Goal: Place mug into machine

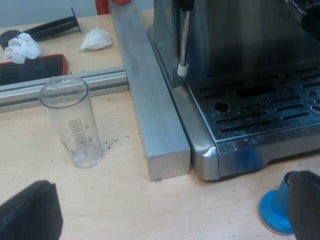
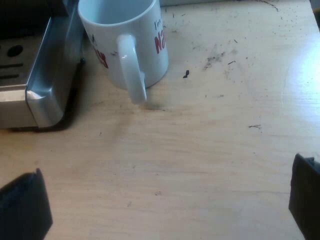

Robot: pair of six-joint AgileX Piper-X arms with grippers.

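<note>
Espresso machine (image 1: 240, 45): it is standing with its slotted drip tray (image 1: 270, 107) facing me, and I am taking that tray as the place the mug is meant for.
Table (image 2: 210, 140): pale wood, carrying specks of coffee grounds near the mug.
Metal bar (image 1: 150, 110): lying along the machine's side, close against its base.
Mug (image 2: 125, 45): white with red lettering, standing upright on the table just beside the drip tray's corner, not yet on it. Its handle (image 2: 132, 75) is pointing toward my right gripper.
Handling: I am judging it to be ceramic, so stiff, fairly heavy, slippery on the glaze, and liable to chip against the steel edge.
Hold: I am favouring a pinch across the handle; failing that, the wall at the rim, one finger inside.
Right gripper (image 2: 162, 200): hovering short of the mug, fingers spread wide, gripping nothing.
Left gripper (image 1: 167, 215): hanging before the machine's front, fingers wide apart, empty.
Measuring glass (image 1: 72, 122): standing upright beside the metal bar.
Tamper (image 1: 274, 210): blue, sitting at the tray's front, just beside one left finger.
</note>
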